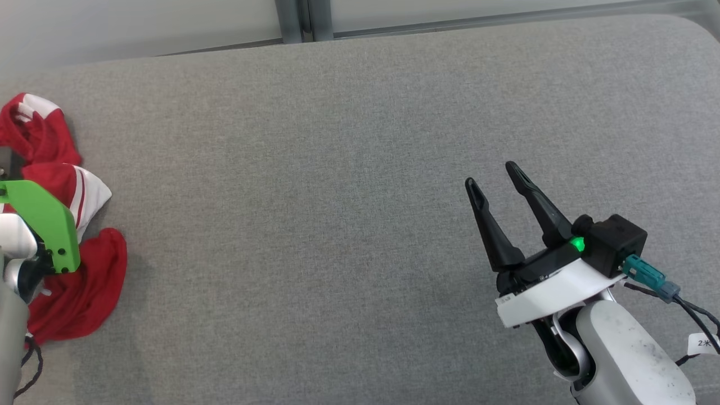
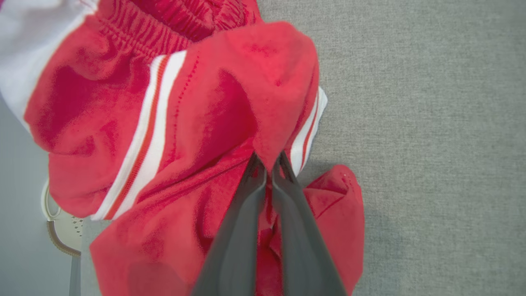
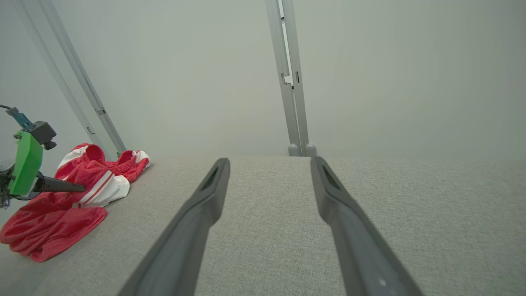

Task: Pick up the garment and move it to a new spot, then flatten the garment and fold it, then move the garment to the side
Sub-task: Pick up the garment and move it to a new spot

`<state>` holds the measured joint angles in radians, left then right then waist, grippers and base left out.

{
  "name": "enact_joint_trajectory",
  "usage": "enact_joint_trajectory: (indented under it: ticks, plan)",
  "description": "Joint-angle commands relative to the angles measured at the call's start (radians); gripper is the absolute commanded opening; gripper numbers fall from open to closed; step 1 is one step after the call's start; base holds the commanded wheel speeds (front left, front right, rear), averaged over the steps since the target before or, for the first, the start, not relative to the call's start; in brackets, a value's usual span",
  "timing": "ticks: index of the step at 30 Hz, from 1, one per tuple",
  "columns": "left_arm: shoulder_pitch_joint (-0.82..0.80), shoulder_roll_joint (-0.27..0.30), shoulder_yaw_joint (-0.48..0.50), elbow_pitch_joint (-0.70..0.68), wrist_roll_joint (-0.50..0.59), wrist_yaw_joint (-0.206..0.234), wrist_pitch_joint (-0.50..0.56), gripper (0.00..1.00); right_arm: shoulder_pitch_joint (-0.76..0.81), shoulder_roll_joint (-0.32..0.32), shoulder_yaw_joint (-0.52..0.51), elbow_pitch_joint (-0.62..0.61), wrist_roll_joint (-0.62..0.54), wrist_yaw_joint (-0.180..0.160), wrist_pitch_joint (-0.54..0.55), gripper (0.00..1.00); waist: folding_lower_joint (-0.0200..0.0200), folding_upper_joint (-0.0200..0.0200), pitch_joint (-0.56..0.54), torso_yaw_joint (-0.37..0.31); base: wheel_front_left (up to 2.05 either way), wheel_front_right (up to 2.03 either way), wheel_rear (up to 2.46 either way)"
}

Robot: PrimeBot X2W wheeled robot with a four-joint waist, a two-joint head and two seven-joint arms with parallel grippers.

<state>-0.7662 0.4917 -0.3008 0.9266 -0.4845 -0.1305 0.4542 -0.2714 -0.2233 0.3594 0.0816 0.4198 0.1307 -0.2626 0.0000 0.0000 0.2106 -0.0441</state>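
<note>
A crumpled red garment [image 1: 79, 292] with white stripes lies at the far left edge of the grey cushion [image 1: 337, 197]. My left gripper [image 2: 269, 162] is shut on a raised fold of the red garment [image 2: 246, 102], the two dark fingers pressed together with cloth between their tips. In the head view the left arm's green wrist bracket [image 1: 45, 222] covers the fingers. From the right wrist view the garment [image 3: 82, 193] lies at the left with the left gripper's finger [image 3: 61, 187] reaching into it. My right gripper [image 1: 495, 177] stands open over bare cushion at the lower right, holding nothing.
The cushion's back edge meets a pale wall with a grey vertical post [image 1: 304, 19]. The cushion's left edge runs just past the garment, with floor and a pale round object [image 2: 61, 224] below it. Bare fabric stretches between the two arms.
</note>
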Motion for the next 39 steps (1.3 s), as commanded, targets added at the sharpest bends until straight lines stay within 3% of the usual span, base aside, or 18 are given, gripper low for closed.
enact_joint_trajectory:
  ticks: [1, 10, 14, 18, 24, 30, 33, 39]
  plan:
    - [0.002, 0.019, -0.027, -0.020, 0.018, 0.001, -0.008, 0.00, 0.016, 0.005, -0.004, 0.006, 0.002, 0.000, -0.003, 1.00, 0.0000, 0.0000, -0.033, 0.011, 0.00, 0.00, 0.00]
    - [-0.050, 0.030, -0.219, -0.291, -0.048, 0.001, 0.012, 0.00, 0.052, 0.030, -0.030, 0.016, 0.006, 0.000, -0.003, 1.00, 0.0000, 0.0000, -0.119, 0.005, 0.00, 0.00, 0.00]
    - [-0.075, 0.040, -0.274, -0.442, -0.074, 0.001, 0.003, 0.00, 0.066, 0.043, -0.044, 0.015, 0.001, 0.000, -0.003, 1.00, 0.0000, 0.0000, -0.144, -0.027, 0.00, 0.00, 0.00]
    - [-0.098, 0.011, -0.307, -0.567, -0.114, 0.001, 0.007, 0.00, 0.072, 0.054, -0.063, 0.010, -0.002, 0.000, -0.003, 1.00, 0.0000, 0.0000, -0.162, -0.077, 0.00, 0.00, 0.00]
    - [-0.147, -0.086, -0.292, -0.702, -0.171, 0.007, -0.037, 0.00, 0.086, 0.060, -0.115, 0.001, -0.011, 0.000, -0.003, 1.00, 0.0000, 0.0000, -0.172, -0.146, 0.00, 0.00, 0.00]
    - [-0.199, -0.192, -0.227, -0.766, -0.220, 0.053, -0.134, 0.00, 0.093, 0.055, -0.163, -0.008, -0.013, 0.000, -0.003, 1.00, 0.0000, 0.0000, -0.158, -0.170, 0.00, 0.00, 0.00]
    - [-0.108, -0.215, -0.183, -0.757, -0.260, 0.098, -0.194, 0.00, 0.102, 0.051, -0.168, -0.007, -0.012, 0.000, -0.003, 1.00, 0.0000, 0.0000, -0.143, -0.160, 0.00, 0.00, 0.00]
    - [0.169, -0.202, -0.130, -0.697, -0.320, 0.131, -0.320, 0.00, 0.098, 0.041, -0.146, 0.001, -0.003, 0.000, -0.003, 1.00, 0.0000, 0.0000, -0.128, -0.142, 0.00, 0.00, 0.00]
